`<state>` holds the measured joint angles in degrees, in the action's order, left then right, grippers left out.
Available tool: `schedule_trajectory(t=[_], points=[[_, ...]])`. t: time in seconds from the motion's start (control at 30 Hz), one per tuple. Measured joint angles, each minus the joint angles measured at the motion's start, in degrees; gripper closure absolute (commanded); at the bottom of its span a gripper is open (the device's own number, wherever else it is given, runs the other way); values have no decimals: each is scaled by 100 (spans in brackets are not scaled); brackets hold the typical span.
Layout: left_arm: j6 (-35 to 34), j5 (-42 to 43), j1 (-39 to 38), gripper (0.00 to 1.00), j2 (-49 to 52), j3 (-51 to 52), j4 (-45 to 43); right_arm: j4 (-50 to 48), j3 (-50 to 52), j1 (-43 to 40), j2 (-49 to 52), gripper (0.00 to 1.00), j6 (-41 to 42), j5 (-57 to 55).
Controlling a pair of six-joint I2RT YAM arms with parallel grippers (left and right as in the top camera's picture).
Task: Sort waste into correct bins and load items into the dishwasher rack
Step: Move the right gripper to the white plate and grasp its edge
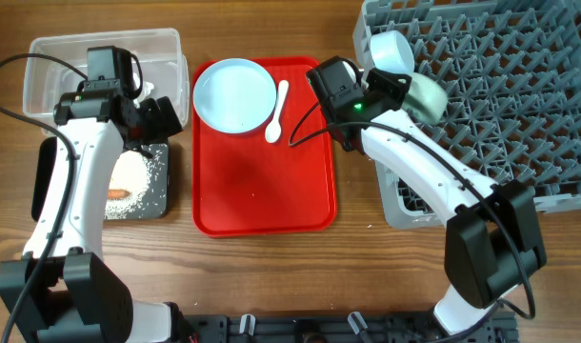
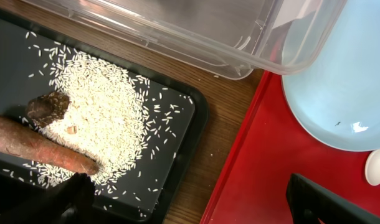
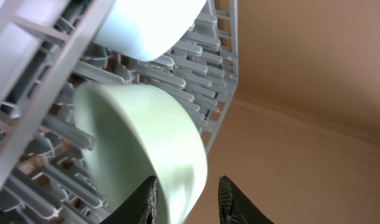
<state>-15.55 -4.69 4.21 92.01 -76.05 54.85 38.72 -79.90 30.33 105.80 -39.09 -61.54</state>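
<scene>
The grey dishwasher rack [image 1: 500, 86] stands at the right. A light blue bowl [image 1: 390, 50] and a mint green bowl [image 1: 427, 95] lie in its far-left corner. In the right wrist view my right gripper [image 3: 190, 199] straddles the rim of the mint bowl [image 3: 140, 143], with a gap at one finger. My left gripper [image 2: 196, 205] is open and empty above the black tray [image 2: 171, 124], which holds rice grains [image 2: 103, 106], a carrot-like stick [image 2: 40, 149] and a brown lump [image 2: 48, 107]. The pale blue plate [image 1: 234, 93] and white spoon [image 1: 277, 114] lie on the red tray. The yellow cup, wrapper and tissue are out of view.
The clear tub [image 1: 52, 57] stands behind the black tray at the far left, partly hidden by my left arm. The flat red tray [image 1: 262, 181] lies in the middle, between the black tray and the rack.
</scene>
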Motion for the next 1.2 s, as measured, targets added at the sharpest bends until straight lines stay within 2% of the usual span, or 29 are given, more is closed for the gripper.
schedule_trajectory(t=[0.23, 0.3, 0.47, 0.53, 0.67, 0.7, 0.77, 0.83, 0.93, 1.03, 1.1, 1.13, 1.2], points=[[0, 0, 0, 0, 0, 0, 2, -44, 0, 107, 0, 62, 127, 103], [0, 0, 0, 0, 0, 0, 2, -116, 0, 153, 0, 57, 168, 114], [0, 0, 0, 0, 0, 0, 0, -555, -17, 258, 0, 36, 232, 136], [0, 0, 0, 0, 0, 0, 0, -789, -68, 291, -2, 32, 302, 203], [0, 0, 0, 0, 0, 0, 2, -754, -358, 302, -50, 30, 660, 905], [0, 0, 0, 0, 0, 0, 2, -702, -433, 299, -85, 24, 824, 1204], [0, 0, 0, 0, 0, 0, 2, -636, -546, 299, -195, 0, 1266, 2094], [0, 0, 0, 0, 0, 0, 0, -643, -621, 297, -286, 0, 1764, 3281], [0, 0, 0, 0, 0, 0, 0, -671, -660, 291, -332, 0, 2367, 5648], [0, 2, 0, 0, 0, 0, 2, -890, -660, 302, -332, 1, 2820, 7353], [0, 0, 0, 0, 0, 0, 2, -1137, -660, 308, -332, 18, 3285, 7973], [0, 2, 0, 0, 0, 0, 2, -1222, -660, 308, -332, 23, 3480, 8109], [0, 0, 0, 0, 0, 0, 2, -1432, -660, 308, -332, 26, 4096, 8203]])
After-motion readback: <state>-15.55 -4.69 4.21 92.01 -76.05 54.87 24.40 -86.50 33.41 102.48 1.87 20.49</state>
